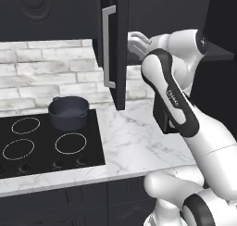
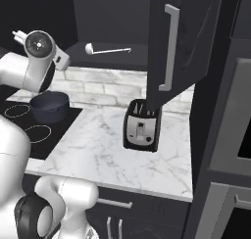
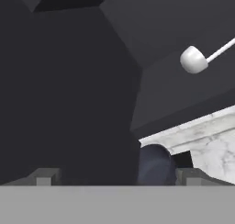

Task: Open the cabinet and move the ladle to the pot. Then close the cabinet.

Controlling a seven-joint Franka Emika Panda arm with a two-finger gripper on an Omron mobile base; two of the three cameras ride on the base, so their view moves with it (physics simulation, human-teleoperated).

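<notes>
The cabinet's door (image 1: 119, 49) (image 2: 188, 42) stands swung open, its silver bar handle (image 2: 169, 47) facing out. On the dark shelf inside lies the ladle (image 2: 105, 50) (image 3: 195, 58), bowl to the left and thin handle pointing right. The dark blue-grey pot (image 1: 68, 111) (image 2: 49, 106) (image 3: 156, 165) sits lidless on the back right ring of the cooktop. My gripper (image 3: 117, 179) is open with nothing between its fingers. It is raised near the cabinet opening, to the left of the ladle and short of it. In the left base view my white hand (image 1: 137, 42) shows just right of the door's edge.
A black toaster (image 2: 142, 126) stands on the marble counter (image 1: 139, 141) under the open door. The black cooktop (image 1: 41, 146) lies left of it, with a brick wall (image 1: 46, 72) behind. A tall dark oven column (image 2: 225, 135) closes off the right side.
</notes>
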